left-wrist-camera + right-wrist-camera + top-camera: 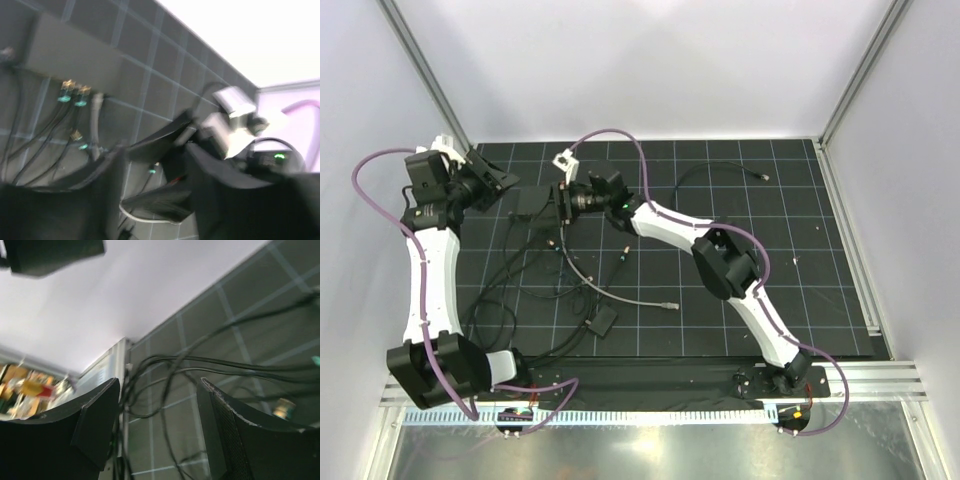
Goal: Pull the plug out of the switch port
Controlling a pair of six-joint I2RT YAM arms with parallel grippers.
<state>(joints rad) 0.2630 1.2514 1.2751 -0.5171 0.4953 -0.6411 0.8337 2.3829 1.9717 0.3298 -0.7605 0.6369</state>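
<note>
The switch (75, 55) lies upper left, beyond the released left end effector (155, 152); the right end effector (157, 385) is released too.

Your switch (75, 55) has a smooth, matt dark-grey casing; whether it is plastic or painted metal you cannot tell. The plugs (72, 92) in it look like clear plastic with a yellowish metallic glint. The floor mat (740, 300) is matt black, ruled with thin pale lines. The right gripper (159, 390) has matt black plastic fingers (250, 440), one with a finely grained inner face. The left arm (428, 280) and right arm (770, 325) wear smooth white shells over black joints. The hoses (620, 140) look like smooth purple plastic. The frame rail (880, 375) is bare silvery metal.
</note>
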